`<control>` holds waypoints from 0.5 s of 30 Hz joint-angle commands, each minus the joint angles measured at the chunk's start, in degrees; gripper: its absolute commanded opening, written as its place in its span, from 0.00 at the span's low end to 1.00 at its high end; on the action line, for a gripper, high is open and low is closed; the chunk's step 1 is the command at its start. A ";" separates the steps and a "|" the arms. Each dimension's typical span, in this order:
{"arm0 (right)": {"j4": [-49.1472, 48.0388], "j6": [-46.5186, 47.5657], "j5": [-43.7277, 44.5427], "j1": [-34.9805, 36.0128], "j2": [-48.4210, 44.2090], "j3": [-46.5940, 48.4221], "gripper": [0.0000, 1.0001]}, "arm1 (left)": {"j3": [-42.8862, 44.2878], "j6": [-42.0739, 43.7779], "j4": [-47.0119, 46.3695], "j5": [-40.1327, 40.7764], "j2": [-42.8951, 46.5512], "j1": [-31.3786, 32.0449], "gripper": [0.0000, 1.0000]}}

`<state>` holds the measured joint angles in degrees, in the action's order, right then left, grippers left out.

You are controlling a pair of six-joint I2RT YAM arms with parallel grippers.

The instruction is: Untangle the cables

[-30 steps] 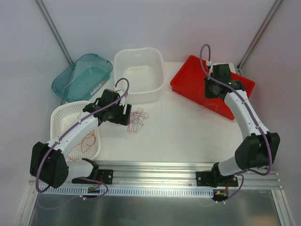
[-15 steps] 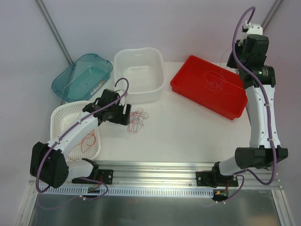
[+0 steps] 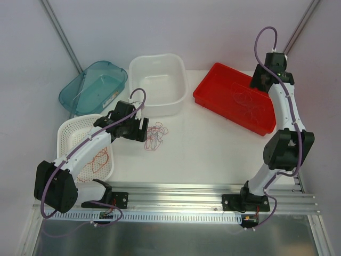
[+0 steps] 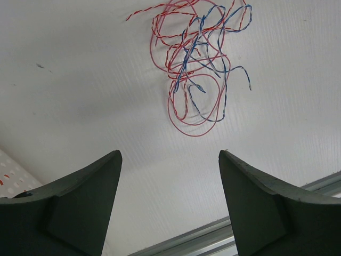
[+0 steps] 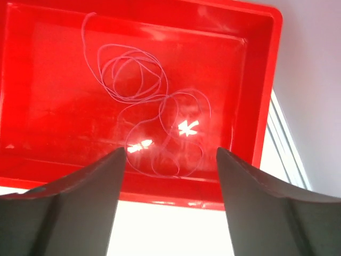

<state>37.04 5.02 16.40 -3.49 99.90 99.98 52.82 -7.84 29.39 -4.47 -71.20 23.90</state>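
**Both grippers spread, nothing held**

From above I see the white table (image 3: 213, 154). On it are a red rectangular plastic tray (image 3: 216, 90) at two o'clock, a white plastic tub (image 3: 158, 80) at twelve, a clear teal plastic bin (image 3: 96, 88) at ten and a white perforated plastic basket (image 3: 72, 133) at eight. My right gripper (image 5: 170, 152) hangs over the tray, fingers apart and empty; a pale thin cable (image 5: 166, 97) lies looped inside the tray. My left gripper (image 4: 168, 157), also apart and empty, hovers at nine o'clock of the tangle of thin red and blue cables (image 4: 198, 53) on the table. In the basket lie thin red cables (image 3: 100, 159).
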 commanded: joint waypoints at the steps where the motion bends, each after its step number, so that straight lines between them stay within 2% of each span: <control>1: 1.37 -1.06 4.33 1.20 -5.75 -0.22 0.77 | 0.09 1.07 -0.38 -1.24 -0.17 -0.43 0.74; 3: 2.60 -0.36 4.08 2.60 -8.13 -2.42 0.87 | 0.18 0.98 -0.38 -1.33 -0.52 -0.43 0.74; 7: 3.13 -0.88 0.66 5.59 -17.69 -8.91 0.98 | 0.09 0.81 -0.47 -2.03 -0.96 -0.43 0.74; 15: -1.87 -2.55 -9.61 15.87 -32.47 -25.52 0.97 | 0.44 -2.53 -0.47 -2.82 -2.63 -0.43 0.75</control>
<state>37.89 4.03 12.78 10.15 71.16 78.59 52.82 -8.54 29.30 -5.87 -72.58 23.90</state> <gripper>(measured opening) 0.968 0.746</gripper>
